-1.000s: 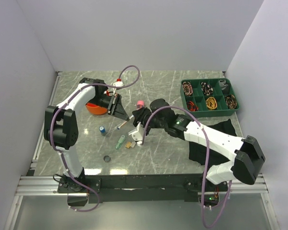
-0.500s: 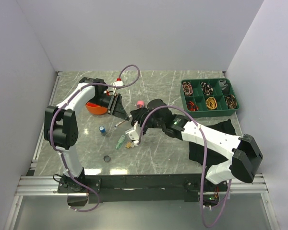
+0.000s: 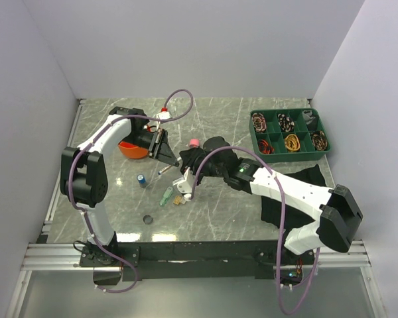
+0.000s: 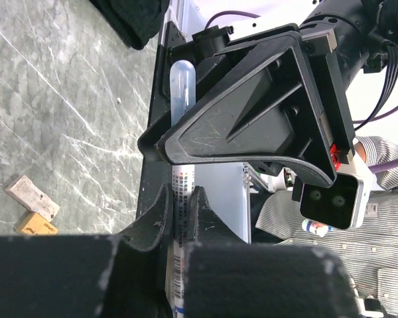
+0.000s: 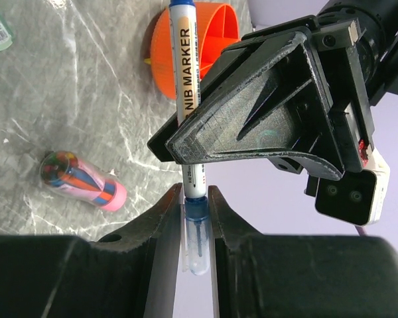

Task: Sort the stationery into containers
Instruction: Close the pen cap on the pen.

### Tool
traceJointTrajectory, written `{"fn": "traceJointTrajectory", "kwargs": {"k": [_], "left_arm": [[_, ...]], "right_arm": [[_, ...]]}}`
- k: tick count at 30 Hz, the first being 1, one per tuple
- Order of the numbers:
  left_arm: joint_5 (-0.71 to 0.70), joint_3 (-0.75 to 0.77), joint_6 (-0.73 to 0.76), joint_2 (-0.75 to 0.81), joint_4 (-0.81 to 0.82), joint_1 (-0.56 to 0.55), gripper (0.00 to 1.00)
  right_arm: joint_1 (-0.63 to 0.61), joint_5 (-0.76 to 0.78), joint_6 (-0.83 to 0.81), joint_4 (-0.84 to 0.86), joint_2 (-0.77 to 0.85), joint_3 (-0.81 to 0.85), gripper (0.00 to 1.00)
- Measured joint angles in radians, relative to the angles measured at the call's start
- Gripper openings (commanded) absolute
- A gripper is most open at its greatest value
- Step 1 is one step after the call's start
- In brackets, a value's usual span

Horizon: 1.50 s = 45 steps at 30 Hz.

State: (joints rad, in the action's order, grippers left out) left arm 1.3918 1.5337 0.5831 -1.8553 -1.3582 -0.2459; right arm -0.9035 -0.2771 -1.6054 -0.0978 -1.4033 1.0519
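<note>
- Just right of the orange pot (image 3: 132, 151), holds one white marker (image 5: 188, 59) clear of the tabletop (image 3: 225, 205), between both tools.
- Pinches the marker's printed barrel with the left tool (image 4: 180, 199), fingers pressed onto it from both sides.
- Grips the clear cap end, at its blue collar, with the right tool (image 5: 194, 195), jaws narrowed tight onto it.
- Sets the two tools nose to nose, with the marker running straight from one into the other.
- Has the pink tube (image 3: 194, 142) standing upright farther right of the pot, beyond the tools.
- Has the blue cylinder (image 3: 141, 180) standing on the near side of the pot, apart from it.
- Has the green clip (image 3: 166, 196) and yellow eraser (image 3: 178, 199) side by side, nearer still and to the pot's right.
- Has a green tray (image 3: 288, 132) of coiled bands well to the right of the pot, and a black cloth (image 3: 298, 192) on that same side, nearer the arm bases.
</note>
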Motion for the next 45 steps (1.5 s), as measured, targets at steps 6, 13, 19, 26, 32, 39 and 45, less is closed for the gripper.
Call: {"fn": "traceJointTrajectory", "kwargs": {"k": [6, 13, 19, 26, 32, 39, 45], "left_arm": [[0.000, 0.000, 0.000, 0.000, 0.004, 0.000, 0.01], [0.000, 0.000, 0.001, 0.000, 0.004, -0.001, 0.01], [0.001, 0.000, 0.000, 0.000, 0.004, 0.000, 0.01], [0.000, 0.000, -0.003, -0.002, 0.001, 0.000, 0.01], [0.002, 0.016, -0.010, -0.019, -0.017, -0.002, 0.01], [0.005, 0.043, -0.047, -0.030, -0.021, -0.006, 0.01], [0.001, 0.097, -0.065, -0.108, -0.045, -0.004, 0.01]], "right_arm": [[0.000, 0.024, 0.000, 0.078, -0.002, -0.040, 0.54], [0.000, 0.099, 0.033, 0.145, 0.001, -0.090, 0.52], [0.000, 0.138, 0.064, 0.150, 0.001, -0.090, 0.46], [0.000, 0.133, 0.058, 0.161, 0.001, -0.086, 0.09], [0.009, 0.106, 0.006, 0.152, 0.000, -0.085, 0.00], [0.013, 0.109, -0.036, 0.164, -0.002, -0.082, 0.00], [0.005, 0.194, -0.018, 0.192, -0.047, -0.082, 0.00]]}}
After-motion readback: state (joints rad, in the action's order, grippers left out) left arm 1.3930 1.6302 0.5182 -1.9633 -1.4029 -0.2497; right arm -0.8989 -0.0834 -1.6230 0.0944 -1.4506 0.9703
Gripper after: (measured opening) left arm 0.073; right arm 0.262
